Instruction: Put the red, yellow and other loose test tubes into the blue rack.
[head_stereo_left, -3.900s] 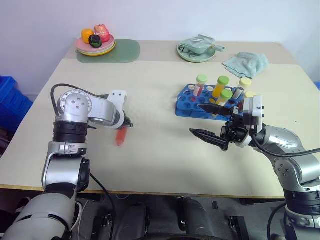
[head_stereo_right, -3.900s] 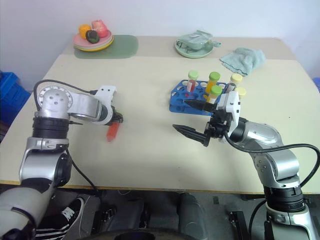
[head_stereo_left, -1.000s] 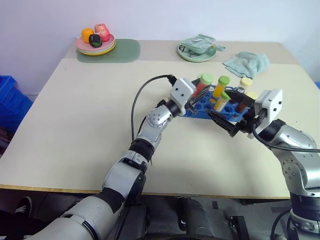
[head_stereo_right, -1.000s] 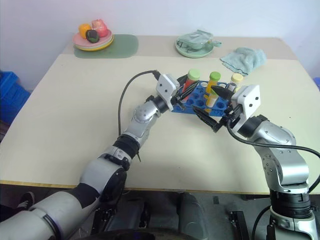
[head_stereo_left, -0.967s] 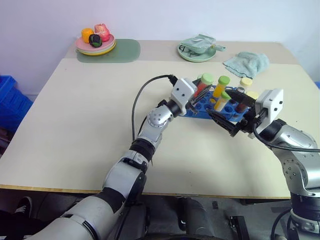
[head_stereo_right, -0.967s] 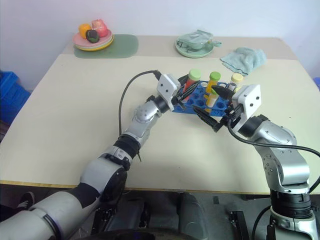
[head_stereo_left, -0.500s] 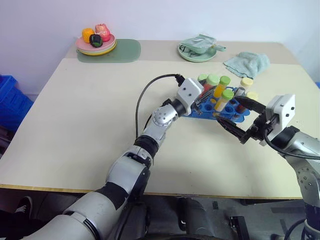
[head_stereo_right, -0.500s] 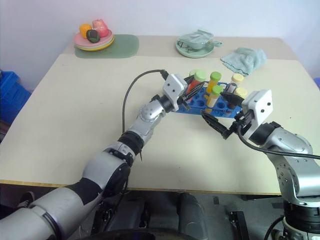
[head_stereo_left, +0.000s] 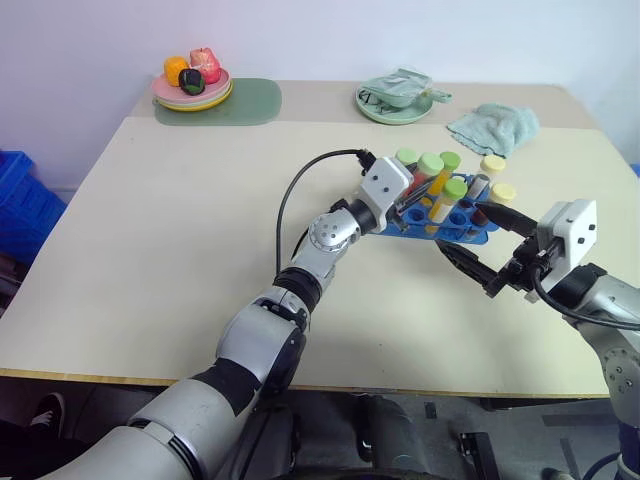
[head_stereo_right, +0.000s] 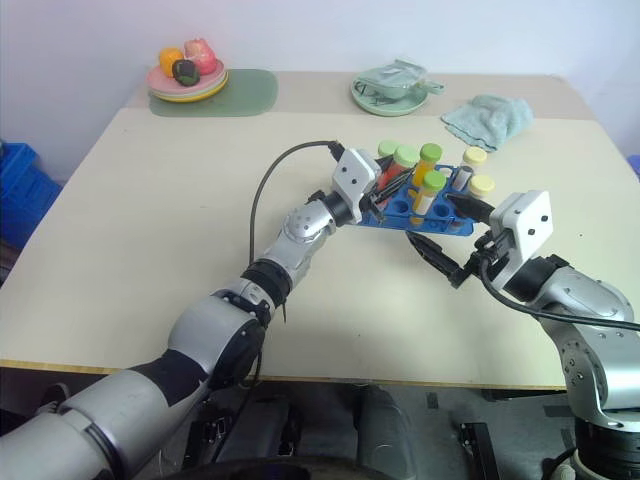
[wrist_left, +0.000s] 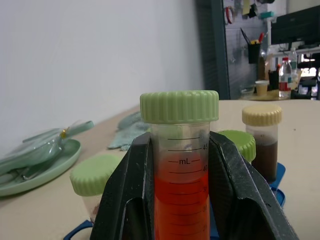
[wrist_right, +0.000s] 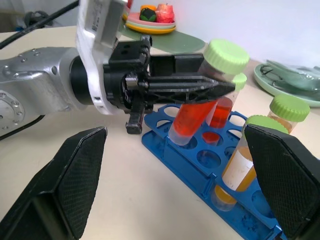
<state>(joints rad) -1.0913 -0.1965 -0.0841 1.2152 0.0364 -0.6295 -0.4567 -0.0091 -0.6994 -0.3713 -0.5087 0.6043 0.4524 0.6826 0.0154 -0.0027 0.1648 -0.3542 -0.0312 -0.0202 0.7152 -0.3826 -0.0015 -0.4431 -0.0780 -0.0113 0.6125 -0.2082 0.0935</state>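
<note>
My left gripper (head_stereo_left: 410, 197) is shut on the red-orange test tube (wrist_right: 187, 119) with a pale green cap (wrist_left: 179, 106). It holds the tube tilted over the near-left end of the blue rack (wrist_right: 199, 161), its lower end at a hole. A yellow tube (wrist_right: 239, 171) and a brown-red tube (wrist_left: 263, 156) stand in the rack among several capped tubes. My right gripper (head_stereo_left: 482, 246) is open and holds nothing, just in front of the rack's right end.
A plate of toy fruit (head_stereo_left: 192, 88) on a green mat (head_stereo_left: 243, 102) sits at the back left. A green plate (head_stereo_left: 393, 102) and a teal cloth (head_stereo_left: 492, 127) lie behind the rack. A blue bin (head_stereo_left: 20, 205) stands off the table's left side.
Since the earliest frames my left gripper has carried the red tube from the table's left side to the rack. In the last second my right gripper has drawn back from the rack.
</note>
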